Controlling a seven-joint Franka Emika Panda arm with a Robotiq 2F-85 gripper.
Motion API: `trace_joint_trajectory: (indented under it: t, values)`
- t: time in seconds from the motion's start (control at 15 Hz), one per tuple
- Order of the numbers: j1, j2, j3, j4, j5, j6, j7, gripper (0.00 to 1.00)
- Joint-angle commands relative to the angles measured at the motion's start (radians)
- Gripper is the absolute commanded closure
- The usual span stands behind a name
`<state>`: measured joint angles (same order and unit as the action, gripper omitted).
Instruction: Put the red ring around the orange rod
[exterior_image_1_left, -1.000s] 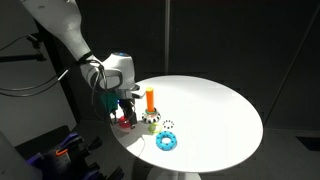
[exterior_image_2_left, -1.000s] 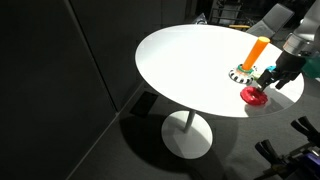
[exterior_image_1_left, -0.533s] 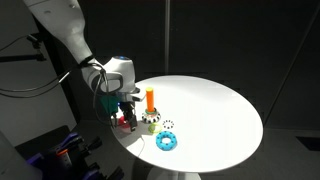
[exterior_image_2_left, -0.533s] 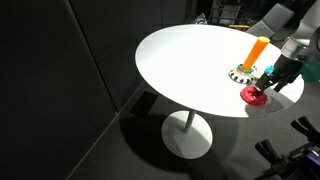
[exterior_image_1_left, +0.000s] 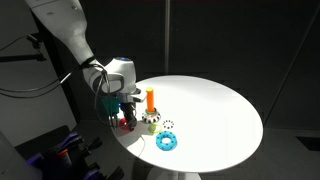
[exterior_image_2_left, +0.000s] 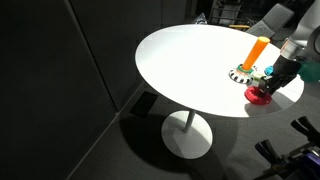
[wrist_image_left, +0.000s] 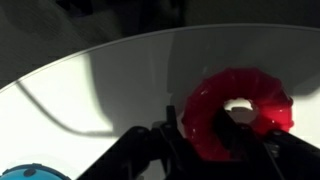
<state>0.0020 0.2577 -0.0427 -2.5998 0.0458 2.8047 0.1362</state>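
The red ring (wrist_image_left: 245, 100) lies on the white table near its edge, next to the orange rod (exterior_image_1_left: 150, 99), which stands upright on a speckled round base (exterior_image_2_left: 243, 74). My gripper (wrist_image_left: 198, 122) is down over the ring (exterior_image_1_left: 127, 122), closing on its rim. One finger (wrist_image_left: 170, 118) presses the outside and the other reaches into the hole. In both exterior views the gripper (exterior_image_2_left: 266, 85) covers part of the ring (exterior_image_2_left: 259, 96). The rod (exterior_image_2_left: 258, 50) has a thin green ring on it.
A light-blue ring (exterior_image_1_left: 166, 142) lies near the table's front edge, and its rim shows in the wrist view at the lower left. A black-and-white dotted ring (exterior_image_1_left: 168, 125) lies between it and the rod's base. The round table (exterior_image_2_left: 190, 60) stands on one pedestal amid dark surroundings.
The jaws are closing from wide open onto the red ring's rim. The ring has shifted slightly on the table. The arm has hardly moved.
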Motion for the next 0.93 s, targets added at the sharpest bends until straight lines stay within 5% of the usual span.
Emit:
trace_joint_trajectory:
  t: [0.0,0.87]
  values:
    - [0.019,-0.014,-0.023,0.014,-0.030,-0.013,0.032,0.89]
    - [0.004,-0.198,-0.030,0.056,-0.084,-0.190,0.047,0.90]
